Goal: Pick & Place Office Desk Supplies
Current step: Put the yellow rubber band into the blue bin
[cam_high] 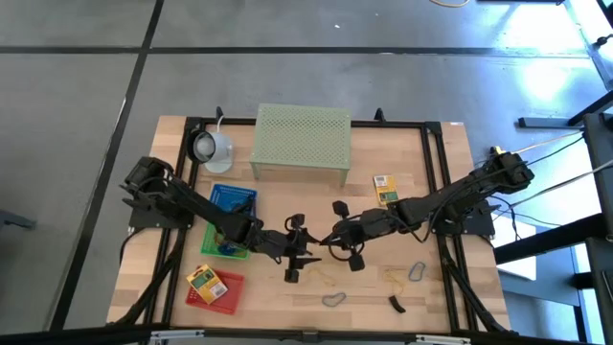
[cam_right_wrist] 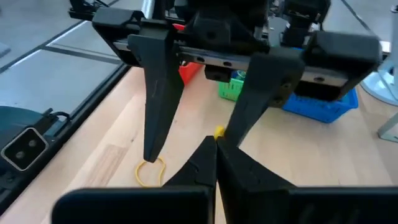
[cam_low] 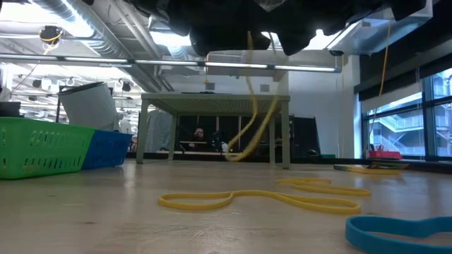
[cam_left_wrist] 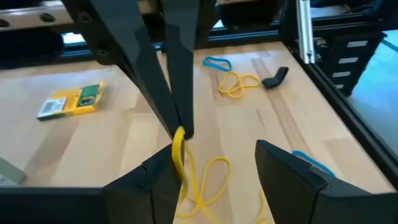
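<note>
Both arms reach in toward the middle of the table and meet there, tip to tip. The left arm comes in from 9 o'clock and the right arm from 3 o'clock.

The right gripper (cam_left_wrist: 180, 127) has its two fingers pressed together on a yellow rubber band (cam_left_wrist: 178, 149). The band hangs down from the tips, and its lower loops hang in the air above the wooden table (cam_high: 421, 307).

The left gripper (cam_right_wrist: 186, 146) has its fingers wide apart. They point mostly sideways, one on each side of the right gripper's tips and the band, and they do not squeeze it.

A blue band (cam_left_wrist: 216, 63) and more yellow bands (cam_left_wrist: 237, 84) lie farther off toward 5 o'clock. One yellow box (cam_high: 386, 189) lies at 2 o'clock.
</note>
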